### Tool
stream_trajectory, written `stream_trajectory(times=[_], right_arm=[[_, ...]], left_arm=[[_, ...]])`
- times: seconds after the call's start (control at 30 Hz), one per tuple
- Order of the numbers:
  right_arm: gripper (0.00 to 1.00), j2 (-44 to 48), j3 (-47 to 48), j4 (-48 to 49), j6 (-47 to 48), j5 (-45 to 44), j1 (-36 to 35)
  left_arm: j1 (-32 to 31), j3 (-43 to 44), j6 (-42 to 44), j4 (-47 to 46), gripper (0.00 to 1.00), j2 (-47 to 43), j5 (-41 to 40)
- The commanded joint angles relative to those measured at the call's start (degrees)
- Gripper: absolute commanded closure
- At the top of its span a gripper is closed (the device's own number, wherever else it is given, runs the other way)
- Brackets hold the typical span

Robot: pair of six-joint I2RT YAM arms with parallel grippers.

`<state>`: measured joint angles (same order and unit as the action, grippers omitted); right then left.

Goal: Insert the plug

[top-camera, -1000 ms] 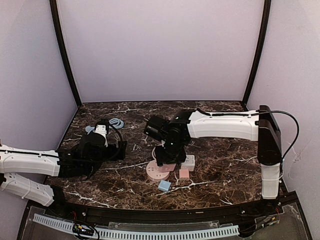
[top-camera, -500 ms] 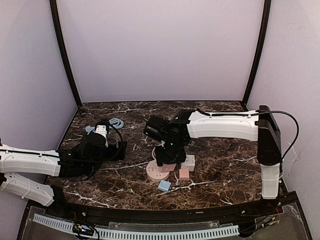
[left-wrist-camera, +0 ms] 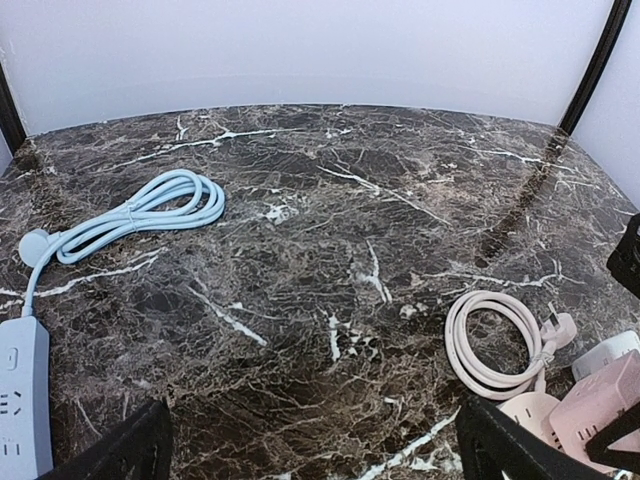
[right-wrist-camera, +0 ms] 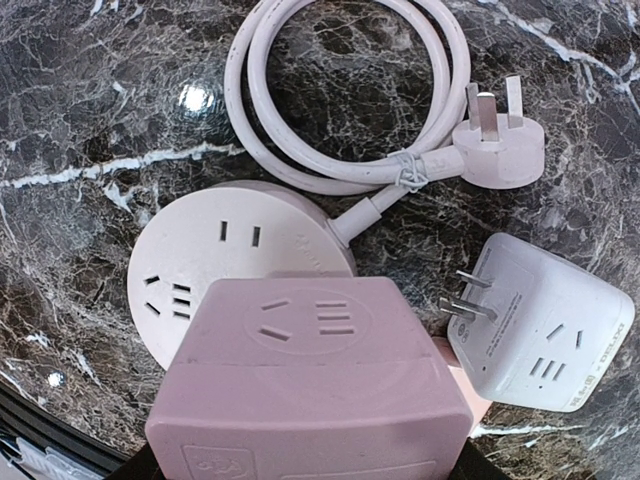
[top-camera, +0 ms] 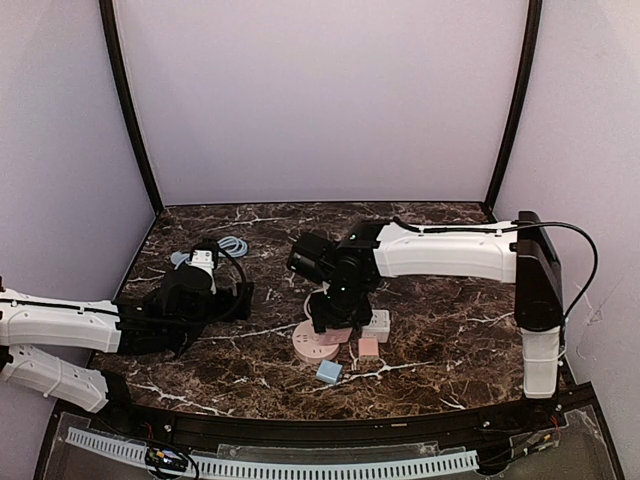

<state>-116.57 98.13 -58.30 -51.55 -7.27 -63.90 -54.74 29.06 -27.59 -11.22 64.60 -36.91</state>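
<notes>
Item: pink cube adapter [right-wrist-camera: 305, 400]. My right fingers [top-camera: 338, 308] were closed partway on its two sides. It was over the right edge of the round pink socket hub [right-wrist-camera: 200, 260], at the middle of the worktop [left-wrist-camera: 330, 200]; whether it touched the hub I could not tell.

Item: the hub's coiled cord [left-wrist-camera: 456, 340] and three-pin plug [right-wrist-camera: 500, 150], lying just beyond it.

Item: white cube adapter [right-wrist-camera: 545, 325], on its side, prongs toward the hub, just right of it.

Item: small blue cube [top-camera: 329, 372] and small pink cube [top-camera: 368, 347], on the near side.

Item: light blue cable [left-wrist-camera: 150, 210] and blue power strip [left-wrist-camera: 22, 400], far left.

My left fingers [top-camera: 238, 298] were spread wide, holding nothing.
</notes>
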Motion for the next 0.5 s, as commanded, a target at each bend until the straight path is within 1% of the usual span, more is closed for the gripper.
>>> stream_trajectory(times=[0.0, 0.47], right_arm=[[1.00, 0.29, -0.40, -1.78, -0.87, -0.05, -0.88], [1.00, 1.44, -0.10, -2.34, -0.95, -0.96, -0.93]], left_arm=[[0.27, -1.08, 0.61, -0.91, 0.01, 0.18, -0.62], [0.31, -1.10, 0.61, -0.97, 0.01, 0.35, -0.67]])
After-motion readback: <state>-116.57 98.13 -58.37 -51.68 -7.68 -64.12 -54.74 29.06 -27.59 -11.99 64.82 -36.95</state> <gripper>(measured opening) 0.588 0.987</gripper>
